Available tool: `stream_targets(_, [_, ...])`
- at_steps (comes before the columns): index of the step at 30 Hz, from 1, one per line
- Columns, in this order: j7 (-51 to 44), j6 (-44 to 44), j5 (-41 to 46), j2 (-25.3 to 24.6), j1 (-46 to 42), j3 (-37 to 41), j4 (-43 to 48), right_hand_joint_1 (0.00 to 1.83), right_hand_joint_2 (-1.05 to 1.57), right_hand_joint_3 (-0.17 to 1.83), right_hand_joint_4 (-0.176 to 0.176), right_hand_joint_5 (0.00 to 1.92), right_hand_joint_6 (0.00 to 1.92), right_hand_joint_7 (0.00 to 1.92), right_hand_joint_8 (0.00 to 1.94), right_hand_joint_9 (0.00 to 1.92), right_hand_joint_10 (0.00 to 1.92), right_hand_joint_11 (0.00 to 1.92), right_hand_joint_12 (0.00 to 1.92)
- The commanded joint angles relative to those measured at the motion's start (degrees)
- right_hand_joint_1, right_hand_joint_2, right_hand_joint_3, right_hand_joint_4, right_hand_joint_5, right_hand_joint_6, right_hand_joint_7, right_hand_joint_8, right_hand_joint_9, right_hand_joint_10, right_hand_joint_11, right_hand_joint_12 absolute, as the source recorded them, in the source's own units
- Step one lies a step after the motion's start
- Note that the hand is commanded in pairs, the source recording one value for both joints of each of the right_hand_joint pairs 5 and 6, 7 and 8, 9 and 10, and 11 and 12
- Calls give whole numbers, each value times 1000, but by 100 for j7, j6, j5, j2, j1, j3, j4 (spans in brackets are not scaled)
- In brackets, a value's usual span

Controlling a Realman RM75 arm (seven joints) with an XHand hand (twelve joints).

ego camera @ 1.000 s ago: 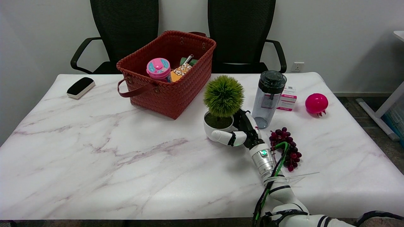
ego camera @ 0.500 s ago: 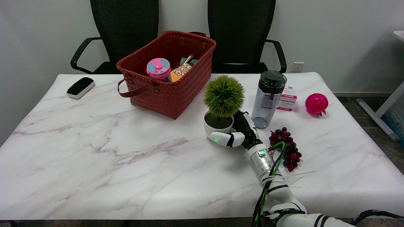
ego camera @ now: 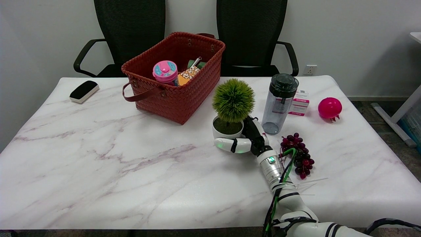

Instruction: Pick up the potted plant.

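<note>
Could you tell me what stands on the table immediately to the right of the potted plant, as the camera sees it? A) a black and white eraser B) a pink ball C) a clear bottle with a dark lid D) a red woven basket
C: the clear bottle with a dark lid stands upright just right of the potted plant, with the right hand at the pot's near side.

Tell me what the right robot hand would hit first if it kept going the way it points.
Almost certainly the white ceramic pot of the round green plant: the right robot hand already wraps its base.
</note>
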Motion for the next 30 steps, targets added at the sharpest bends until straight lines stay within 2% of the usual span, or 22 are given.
stream_targets(1, [7, -27, 8, -27, 22, 25, -71, 1255, 260, 430, 0, 227, 227, 458, 458, 433, 433, 295, 295])
stream_targets(8, [7, -27, 8, -27, 22, 33, -103, 1299, 382, 563, 0, 318, 318, 463, 463, 442, 442, 279, 279])
stream_targets(14, [7, -27, 8, -27, 30, 33, -111, 1321, 577, 499, 0, 402, 402, 473, 473, 517, 517, 564, 564])
stream_targets(23, [7, -11, 8, -27, 22, 41, -119, 1325, 706, 574, 0, 613, 613, 542, 542, 726, 726, 728, 728])
stream_targets(30, [7, 78, -8, -27, 22, 41, -79, 1335, 747, 585, 0, 670, 670, 652, 652, 862, 862, 807, 807])
